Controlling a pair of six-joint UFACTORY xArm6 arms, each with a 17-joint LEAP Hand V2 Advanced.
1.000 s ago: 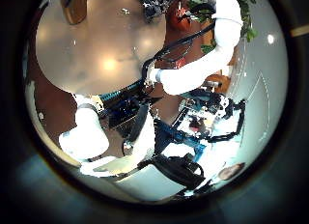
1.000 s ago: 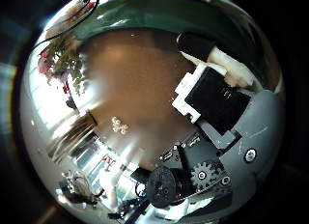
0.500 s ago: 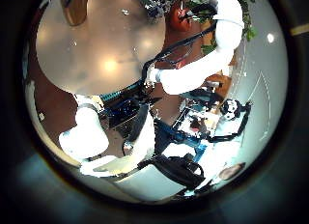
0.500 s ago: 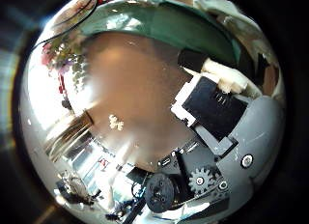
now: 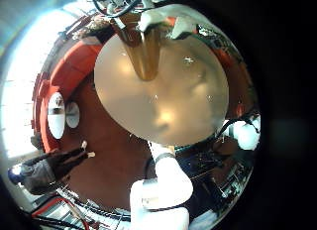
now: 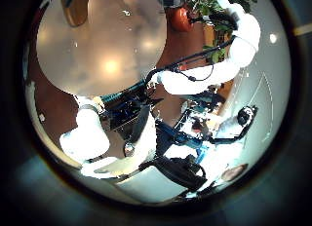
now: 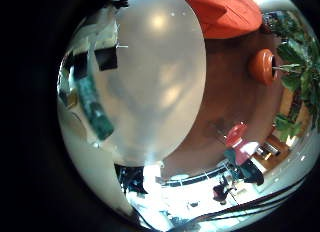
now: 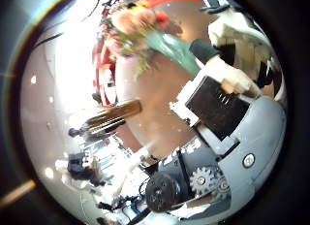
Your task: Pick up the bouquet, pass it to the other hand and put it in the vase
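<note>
Bouquet (image 8: 145, 31) w/ pink blooms, green stems; vase (image 5: 145, 52) upright on round table (image 5: 188, 101) (brownish).

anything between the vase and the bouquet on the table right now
Nothing lies between them. In the right thumb side palm view the bouquet is up by the right hand's fingers, and only bare table separates it from the vase.
</note>
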